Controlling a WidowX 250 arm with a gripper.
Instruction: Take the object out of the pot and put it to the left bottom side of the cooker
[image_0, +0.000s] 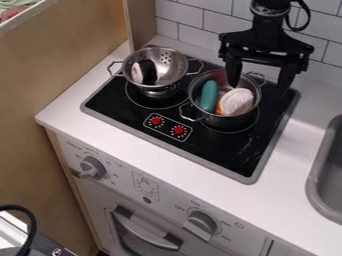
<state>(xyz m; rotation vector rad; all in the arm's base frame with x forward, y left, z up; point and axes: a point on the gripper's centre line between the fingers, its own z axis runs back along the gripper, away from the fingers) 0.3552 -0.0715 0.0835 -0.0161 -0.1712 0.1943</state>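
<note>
Currently, the black claw (258, 88) hangs at the upper right, its two fingers spread wide apart with nothing held between them; one finger appears over the pot (222, 120), the other beyond its right side. Inside the metal pot lie two things: a long, rounded teal piece (209, 96) on the left and a plump white-and-orange piece (236, 101) on the right. The task names just one object, and which is meant cannot be told. Either is probably a light toy. The teal piece looks smooth and firm, perhaps slippery, so a grip across its narrow middle should suit it; the white-and-orange one looks softer or rougher on top and is best pinched across its sides. The pot wall leaves little room for fingers. To the pot's left, a colander (170, 62) holds a black-and-white piece (145, 72). Both vessels stand on the black cooker (227, 155), whose lower left side, the likely goal, lies left of two red knobs (156, 121). White counter (280, 195) surrounds it.
</note>
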